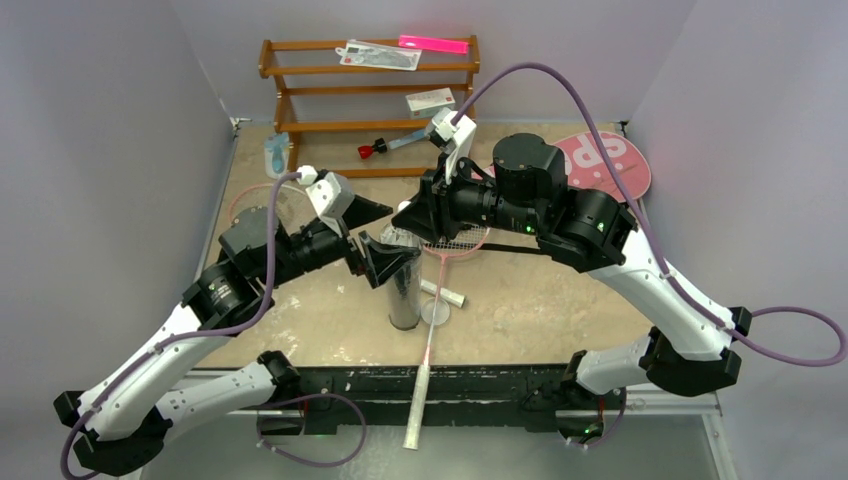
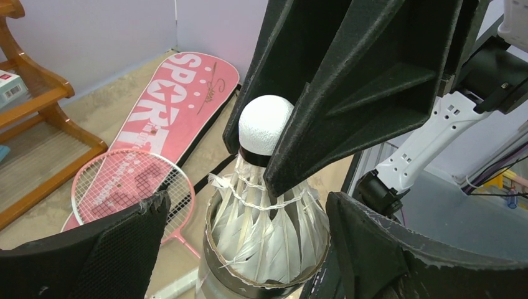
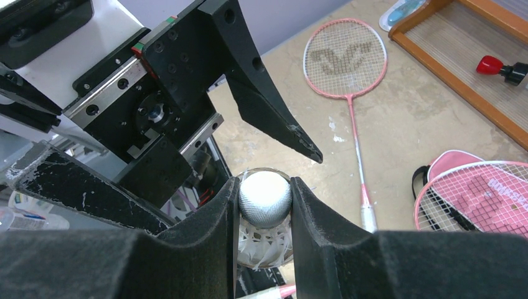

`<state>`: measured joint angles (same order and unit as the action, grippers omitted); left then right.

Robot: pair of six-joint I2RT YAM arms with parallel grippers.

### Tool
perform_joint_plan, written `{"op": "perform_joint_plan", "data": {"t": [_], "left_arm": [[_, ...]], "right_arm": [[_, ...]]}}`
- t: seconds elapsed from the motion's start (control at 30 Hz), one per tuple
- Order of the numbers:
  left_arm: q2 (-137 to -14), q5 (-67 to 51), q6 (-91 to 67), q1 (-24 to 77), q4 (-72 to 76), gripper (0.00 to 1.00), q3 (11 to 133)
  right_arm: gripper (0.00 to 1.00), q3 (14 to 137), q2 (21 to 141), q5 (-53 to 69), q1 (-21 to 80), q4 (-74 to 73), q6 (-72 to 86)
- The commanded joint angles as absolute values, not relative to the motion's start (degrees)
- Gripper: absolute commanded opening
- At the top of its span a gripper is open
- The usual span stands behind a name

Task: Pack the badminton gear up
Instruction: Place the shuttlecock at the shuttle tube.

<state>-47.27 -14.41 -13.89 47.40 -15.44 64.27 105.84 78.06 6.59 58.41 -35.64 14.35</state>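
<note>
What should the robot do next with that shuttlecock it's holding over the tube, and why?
Probably ease the right gripper straight down a little, then let go. It pinches the shuttlecock by its white cork, and the feathers already sit inside the mouth of the tube, while the cork stands above the rim. The left gripper is open, its fingers flanking the tube.

The shuttlecock is white feather with a dimpled matt cap; pads on the right end effector look rough, matt black.
</note>
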Motion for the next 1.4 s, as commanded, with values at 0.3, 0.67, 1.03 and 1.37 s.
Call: {"op": "perform_joint_plan", "data": {"t": [0.3,0.67,1.03,1.37], "left_arm": [[-48.69,-14.97,-11.78,47.69,-17.99,0.70,69.34],[-49.03,-15.12,-9.97,47.64,-19.60,0.62,69.67],[-49.67,-15.73,-8.66,47.70,-21.05,0.50,70.23],[-46.66,-13.73,-11.67,47.71,-17.08,0.86,68.26]], "right_arm": [[0.00,106.44,77.70,6.24,58.12,-34.19,13.93],[0.00,106.44,77.36,5.98,58.12,-34.28,13.82],[0.00,106.69,77.69,6.32,58.18,-34.19,13.81],[0.00,105.95,77.48,6.30,58.20,-34.37,13.11]]}}
